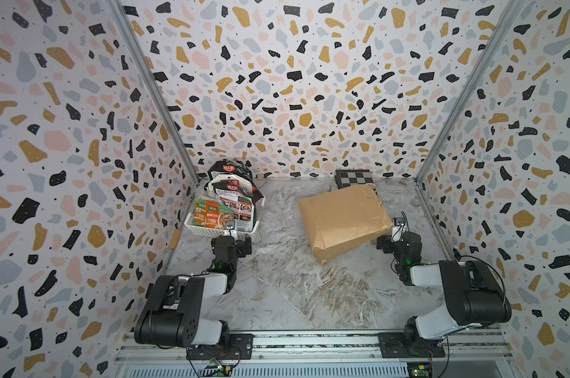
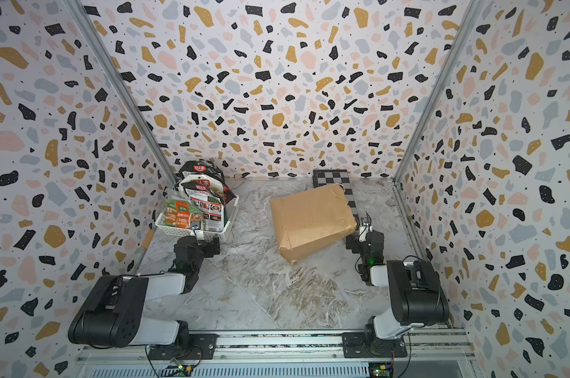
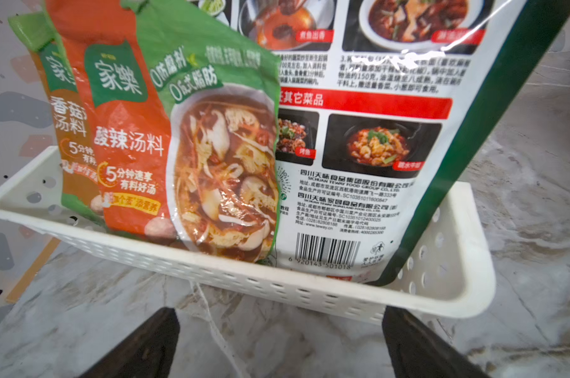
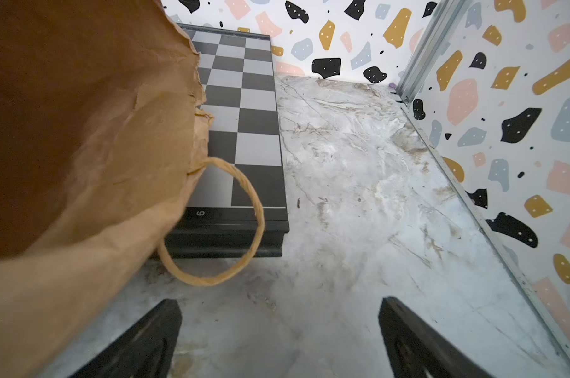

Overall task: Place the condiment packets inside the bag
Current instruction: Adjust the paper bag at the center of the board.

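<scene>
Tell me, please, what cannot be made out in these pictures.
Tan kraft paper bag: inside lies in dark shadow in the right wrist view; contents unknown.
Glossy condiment packets in the white perforated plastic basket: front ones hide rear ones in both top views; count unclear.
Black-and-white chessboard: bag covers part, both top views.

Glossy condiment packets [image 1: 234, 204] stand in a white perforated basket [image 1: 192, 225], left of the tan paper bag [image 1: 339, 219]. A black-and-grey chequered board [image 1: 354, 178] lies behind the bag, partly under it.
</scene>
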